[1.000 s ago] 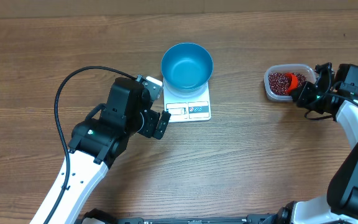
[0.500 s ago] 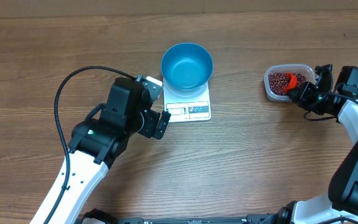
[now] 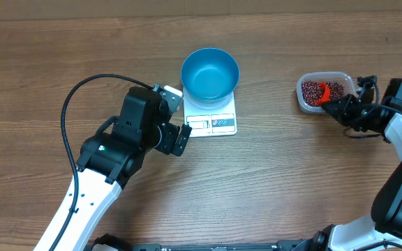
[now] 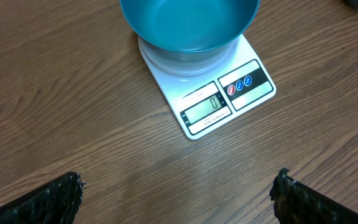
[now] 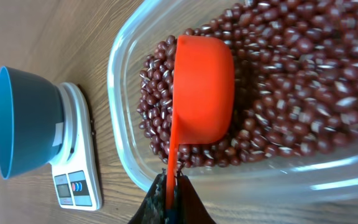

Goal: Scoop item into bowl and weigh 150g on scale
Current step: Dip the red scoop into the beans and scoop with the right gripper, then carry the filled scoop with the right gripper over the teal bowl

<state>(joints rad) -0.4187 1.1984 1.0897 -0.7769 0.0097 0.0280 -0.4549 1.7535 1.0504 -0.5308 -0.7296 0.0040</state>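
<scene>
While left fingers [image 4: 48, 199] gape, right fingers [image 5: 192, 213] clamp the orange scoop [image 5: 204, 93] over beans [image 5: 291, 74].

The blue bowl [image 4: 188, 25] sits on the white scale [image 4: 229, 93], whose display [image 4: 205, 107] reads zero beside three round buttons [image 4: 240, 85]. Over the wooden counter [image 4: 73, 112], the left hand's [image 4: 179, 199] dark fingertips [image 4: 48, 202] stand wide apart.

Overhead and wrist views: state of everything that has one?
bowl: empty, sitting on the scale.
scale: on, display reads zero.
beans: all in the tub, none in the bowl.
tub: lidless, holds the beans.
scoop: in the tub on the beans.
left claw: open, empty.
right claw: shut on the scoop handle.
</scene>
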